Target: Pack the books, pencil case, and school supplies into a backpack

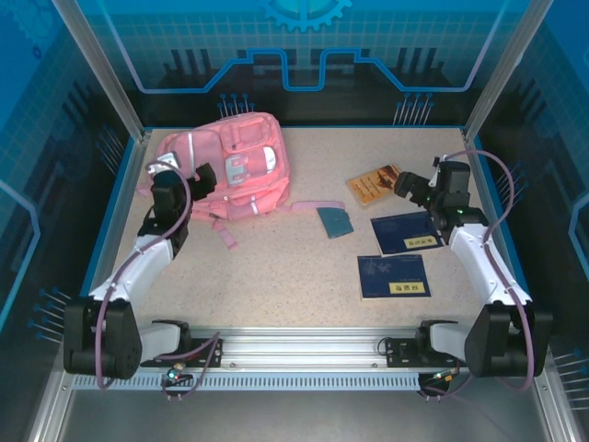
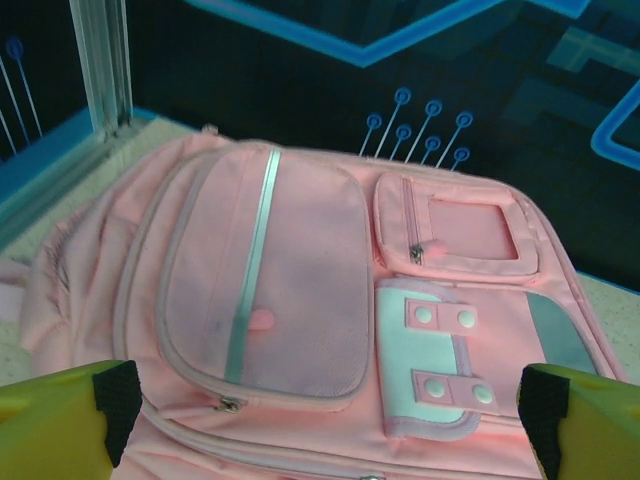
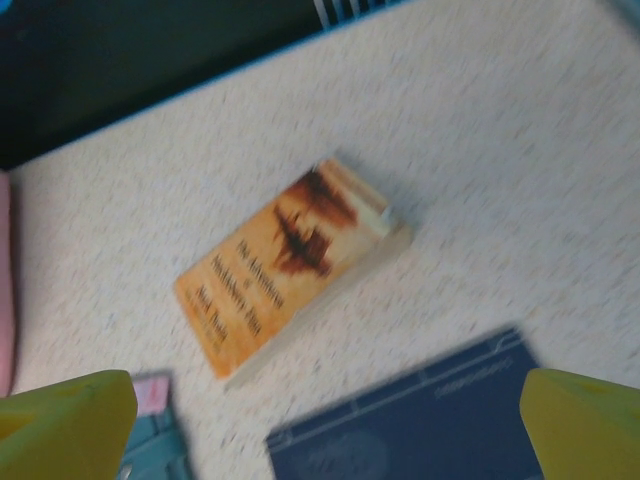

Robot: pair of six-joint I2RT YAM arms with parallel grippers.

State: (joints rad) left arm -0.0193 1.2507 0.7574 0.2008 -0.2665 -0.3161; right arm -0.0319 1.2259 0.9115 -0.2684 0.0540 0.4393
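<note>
The pink backpack (image 1: 230, 161) lies flat at the back left, pockets up (image 2: 270, 280). My left gripper (image 1: 201, 175) hovers open over its near edge, yellow fingers (image 2: 60, 420) wide apart around nothing. A tan-orange book (image 1: 373, 184) lies right of centre, two navy books (image 1: 405, 232) (image 1: 394, 276) nearer. My right gripper (image 1: 411, 187) hangs open just right of the orange book (image 3: 285, 265), which lies ahead of it, with a navy book (image 3: 420, 430) under its open fingers (image 3: 575, 420). A small teal flat piece (image 1: 335, 221) with a pink tab (image 3: 150, 445) lies mid-table; I cannot tell whether it is the pencil case.
A pink strap (image 1: 308, 206) trails from the backpack toward the teal piece. Blue-edged walls (image 1: 120, 175) and metal posts (image 2: 100, 70) close in the speckled table (image 1: 276, 267). A rail (image 1: 304, 345) with both arm bases runs along the near edge.
</note>
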